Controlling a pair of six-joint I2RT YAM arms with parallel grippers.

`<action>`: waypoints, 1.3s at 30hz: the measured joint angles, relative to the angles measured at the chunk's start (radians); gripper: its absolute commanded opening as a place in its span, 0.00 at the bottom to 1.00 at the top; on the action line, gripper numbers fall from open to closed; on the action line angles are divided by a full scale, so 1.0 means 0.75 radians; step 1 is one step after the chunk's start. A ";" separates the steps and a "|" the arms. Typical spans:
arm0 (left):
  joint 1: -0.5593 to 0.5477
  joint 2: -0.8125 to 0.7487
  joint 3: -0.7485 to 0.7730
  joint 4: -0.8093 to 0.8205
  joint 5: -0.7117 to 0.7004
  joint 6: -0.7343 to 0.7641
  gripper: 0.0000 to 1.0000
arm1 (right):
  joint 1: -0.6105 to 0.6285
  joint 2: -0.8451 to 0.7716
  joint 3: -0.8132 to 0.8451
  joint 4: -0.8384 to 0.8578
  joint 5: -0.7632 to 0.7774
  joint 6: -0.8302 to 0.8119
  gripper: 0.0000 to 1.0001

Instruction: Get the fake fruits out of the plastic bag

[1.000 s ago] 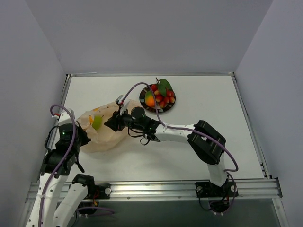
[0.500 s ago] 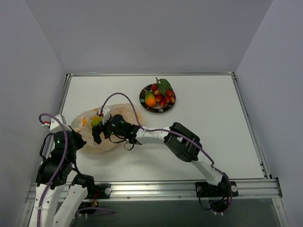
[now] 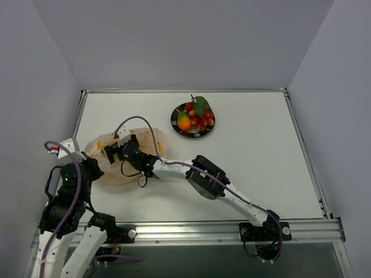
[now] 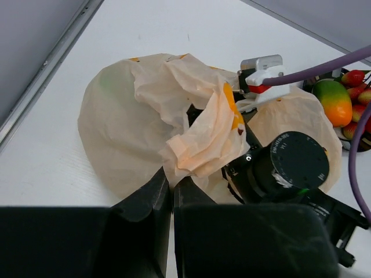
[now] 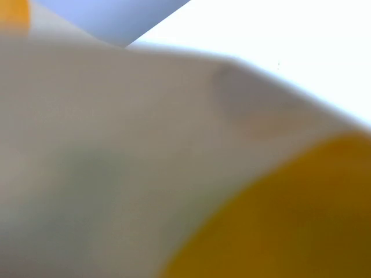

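Tightly pinched, left fingers [image 4: 161,189] on plastic bag [image 4: 127,116] (orange print [image 4: 230,103] unreadable), right fingers [image 3: 111,152] buried, state unclear

The crinkly translucent plastic bag [image 4: 122,127] was peach-tan with orange-yellow printed marks and a faint green patch, the glossy plastic mango [image 4: 331,103] ran green to orange-red, and the small plastic berries [image 3: 203,121] were red with green leaves on a round dark-rimmed plate [image 3: 196,136].

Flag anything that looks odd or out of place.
Nothing spilled or damaged. Only oddity: the right gripper is pushed into the crumpled plastic bag, so its wrist view is just blurred film.
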 measured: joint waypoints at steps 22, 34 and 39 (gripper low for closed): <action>-0.065 -0.046 -0.005 -0.013 -0.058 0.031 0.02 | 0.018 -0.127 -0.300 0.135 0.010 -0.015 0.08; -0.028 -0.037 -0.005 -0.013 -0.064 0.031 0.02 | 0.025 -0.604 -0.755 0.256 -0.252 0.125 0.08; -0.010 -0.018 -0.005 -0.012 -0.064 0.031 0.02 | 0.024 -0.712 -0.920 0.245 -0.295 0.142 0.08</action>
